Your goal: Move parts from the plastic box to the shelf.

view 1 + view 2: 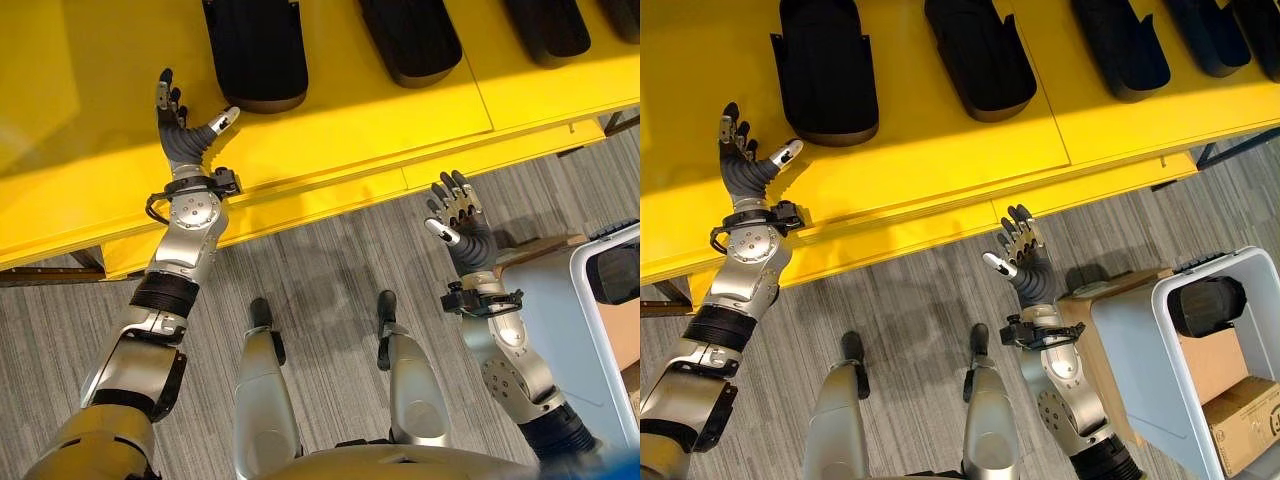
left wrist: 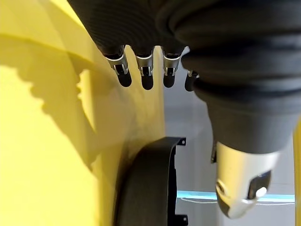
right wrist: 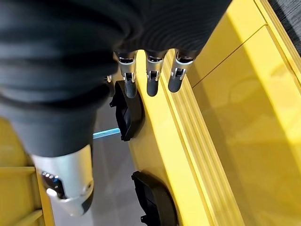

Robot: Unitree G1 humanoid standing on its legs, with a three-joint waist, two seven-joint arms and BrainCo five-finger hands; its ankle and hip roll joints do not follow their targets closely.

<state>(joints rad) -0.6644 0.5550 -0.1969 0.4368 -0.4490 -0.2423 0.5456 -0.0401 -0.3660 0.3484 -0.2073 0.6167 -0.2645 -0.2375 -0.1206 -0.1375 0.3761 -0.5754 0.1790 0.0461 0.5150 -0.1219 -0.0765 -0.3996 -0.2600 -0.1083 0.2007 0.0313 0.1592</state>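
Several black moulded parts lie in a row on the yellow shelf [image 1: 90, 150]. My left hand [image 1: 185, 138] hovers over the shelf with fingers spread, open and empty, just left of the leftmost black part [image 1: 257, 50]; that part's curved edge [image 2: 148, 188] shows past the hand in the left wrist view. Over the floor, in front of the shelf's front edge, my right hand [image 1: 1030, 262] is open too and holds nothing. The grey plastic box [image 1: 1135, 345] stands to its right, with one black part [image 1: 1205, 305] lying inside.
Two cardboard boxes [image 1: 1230, 390] sit in the plastic box beside the black part. More black parts [image 1: 980, 55] fill the shelf toward the right. Grey carpet floor [image 1: 330, 270] lies between the shelf and the box.
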